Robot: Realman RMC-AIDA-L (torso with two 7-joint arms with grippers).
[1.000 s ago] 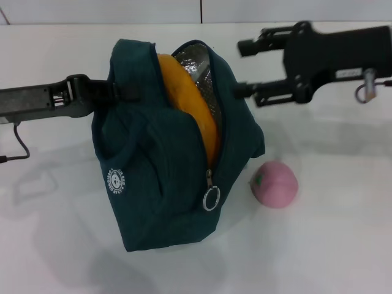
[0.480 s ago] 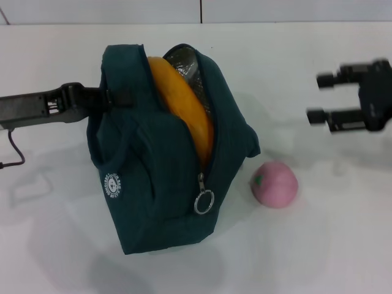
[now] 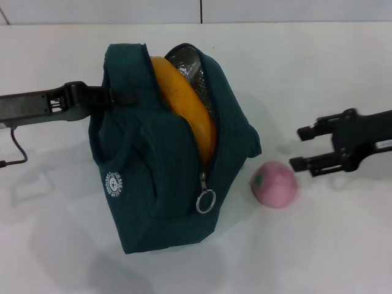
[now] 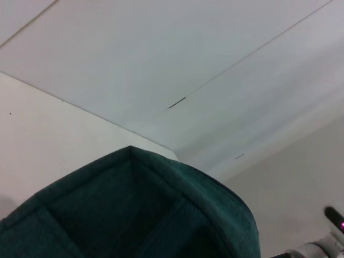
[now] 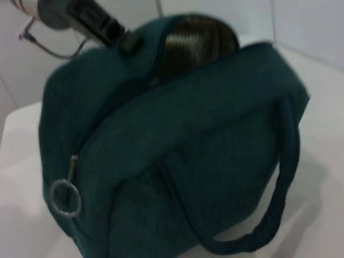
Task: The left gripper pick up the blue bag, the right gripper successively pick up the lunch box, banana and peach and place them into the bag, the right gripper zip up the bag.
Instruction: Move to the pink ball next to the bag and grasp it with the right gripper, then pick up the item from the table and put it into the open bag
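Note:
The blue bag stands on the white table with its zip open. A banana sticks out of the opening, in front of the silver lining. My left gripper is shut on the bag's top edge at its left side. The pink peach lies on the table right of the bag. My right gripper is open and empty, just right of and slightly above the peach. The lunch box is hidden. The bag also shows in the left wrist view and in the right wrist view.
The zip pull ring hangs at the bag's front corner and also shows in the right wrist view. A carry handle loops down the bag's side. The white table extends to the front and right.
My right gripper has moved from beside the bag's opening out to the right, then down and back toward the peach. The bag has shifted slightly; the left arm still holds it.

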